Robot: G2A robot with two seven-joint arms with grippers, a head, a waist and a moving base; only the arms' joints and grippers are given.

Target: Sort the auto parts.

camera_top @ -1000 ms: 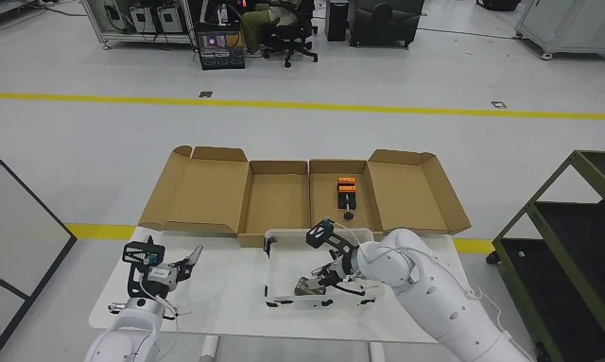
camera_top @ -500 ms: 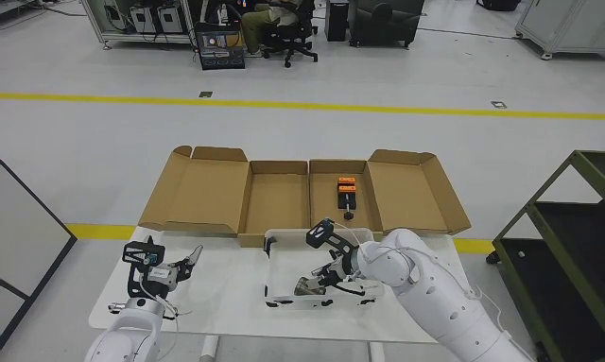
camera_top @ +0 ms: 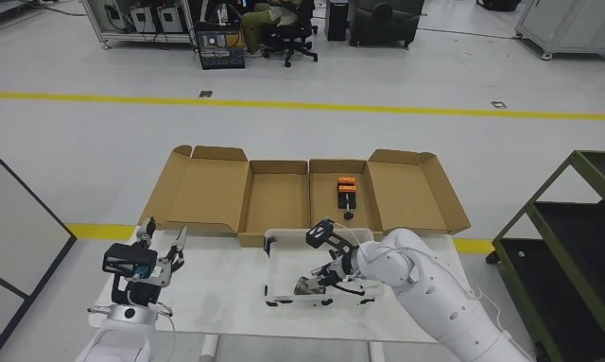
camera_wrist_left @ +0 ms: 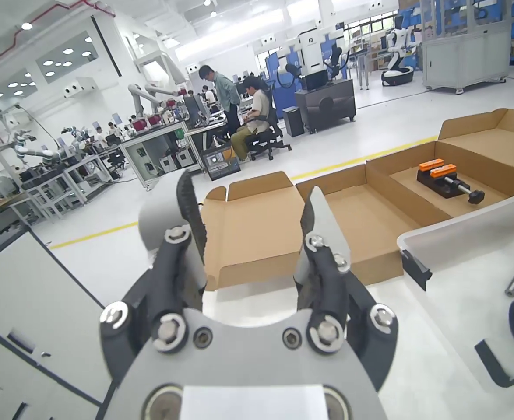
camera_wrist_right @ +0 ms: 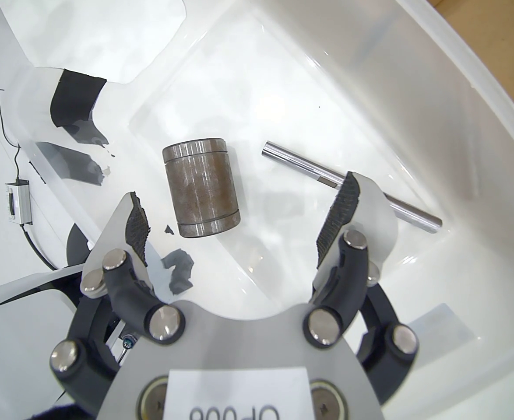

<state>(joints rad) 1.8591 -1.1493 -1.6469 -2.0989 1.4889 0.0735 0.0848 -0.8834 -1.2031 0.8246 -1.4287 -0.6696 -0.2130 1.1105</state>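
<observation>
— Where's the metal cylinder (camera_wrist_right: 201, 185)?
— On its side on the floor of the white bin (camera_wrist_right: 458, 89), below the right hand (camera_wrist_right: 239, 187), whose fingers are spread wide and hold nothing. Its long axis runs crosswise to the gap between them.
— And the steel rod (camera_wrist_right: 296, 166)?
— Flat beside it, slanting off toward the bin wall. The left hand (camera_wrist_left: 249, 184) is spread too, empty, over the surface (camera_top: 217, 296).
</observation>
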